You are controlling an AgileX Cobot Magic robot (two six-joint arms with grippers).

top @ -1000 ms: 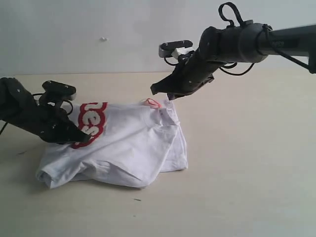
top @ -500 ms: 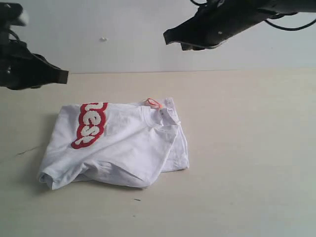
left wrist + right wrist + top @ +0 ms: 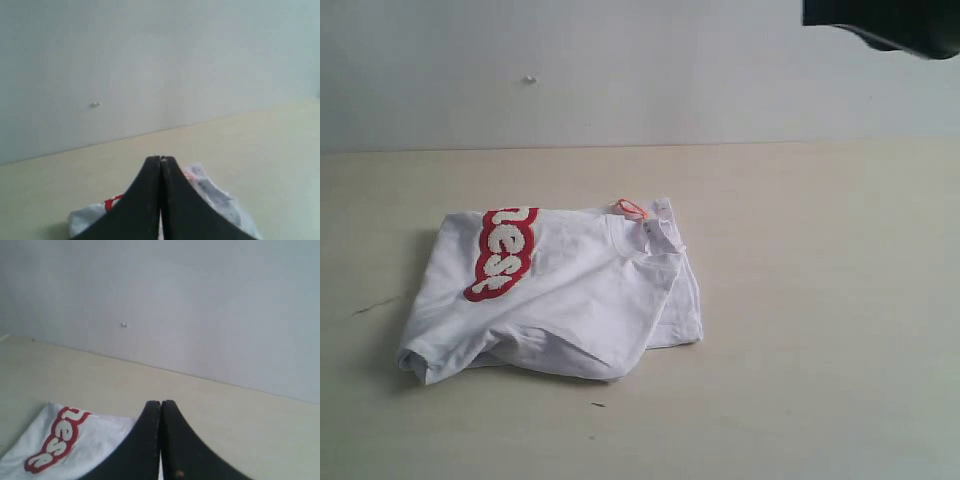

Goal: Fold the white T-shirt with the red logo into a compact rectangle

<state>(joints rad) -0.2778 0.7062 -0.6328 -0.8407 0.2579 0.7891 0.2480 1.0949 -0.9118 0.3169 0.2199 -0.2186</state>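
Observation:
The white T-shirt (image 3: 560, 295) lies folded in a rough, rumpled rectangle on the table, left of centre. Part of the red logo (image 3: 501, 253) shows on its upper left, and the orange neck tag (image 3: 630, 208) sticks out at its far edge. Nothing holds the shirt. My left gripper (image 3: 160, 160) is shut and empty, raised well above the shirt (image 3: 220, 200); the exterior view does not show it. My right gripper (image 3: 160, 403) is shut and empty too, high up, off to the right of the shirt (image 3: 85, 445) and the logo (image 3: 52, 445). Only a dark piece of the right arm (image 3: 885, 20) shows top right.
The pale wooden table (image 3: 820, 300) runs back to a plain white wall (image 3: 620, 70). A small dark mark (image 3: 597, 404) lies in front of the shirt.
Both arms have risen up and away from the shirt. The left one has left the exterior view, the right one is nearly out at the top right. The shirt lies still.

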